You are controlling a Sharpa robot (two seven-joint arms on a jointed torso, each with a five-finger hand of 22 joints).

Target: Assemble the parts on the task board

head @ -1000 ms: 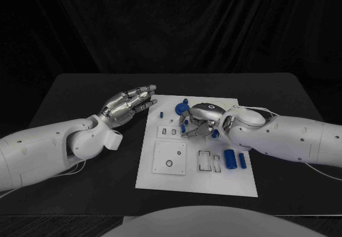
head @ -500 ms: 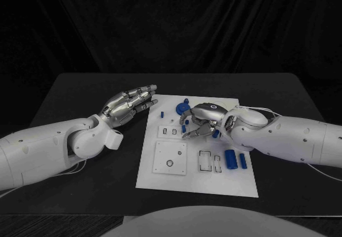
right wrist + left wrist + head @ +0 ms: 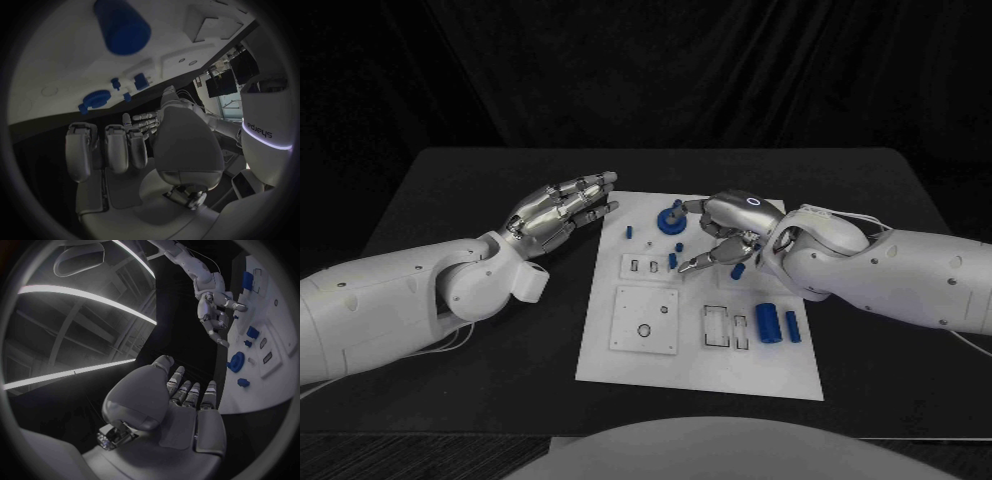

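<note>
The white task board [image 3: 704, 350] lies in the middle of the black table. On it are a round blue part [image 3: 671, 221], a small blue peg [image 3: 627, 232], a blue piece [image 3: 672, 260] by the slots, and two blue cylinders [image 3: 766, 319] side by side near its right edge. My right hand [image 3: 726, 235] hovers over the board's far half, fingers apart and pointing down toward the blue piece, holding nothing. Another blue piece [image 3: 737, 270] shows just under it. My left hand [image 3: 567, 212] hangs beside the board's far left corner, fingers stretched out and empty. In the right wrist view the right hand's fingers [image 3: 119, 145] are curled with nothing between them.
A square white plate [image 3: 645, 319] with an oval hole sits on the board's near left. Two narrow rectangular slots [image 3: 715, 326] lie beside the cylinders. Bare black table surrounds the board on all sides.
My right hand has risen a little. The left hand has stayed still.
</note>
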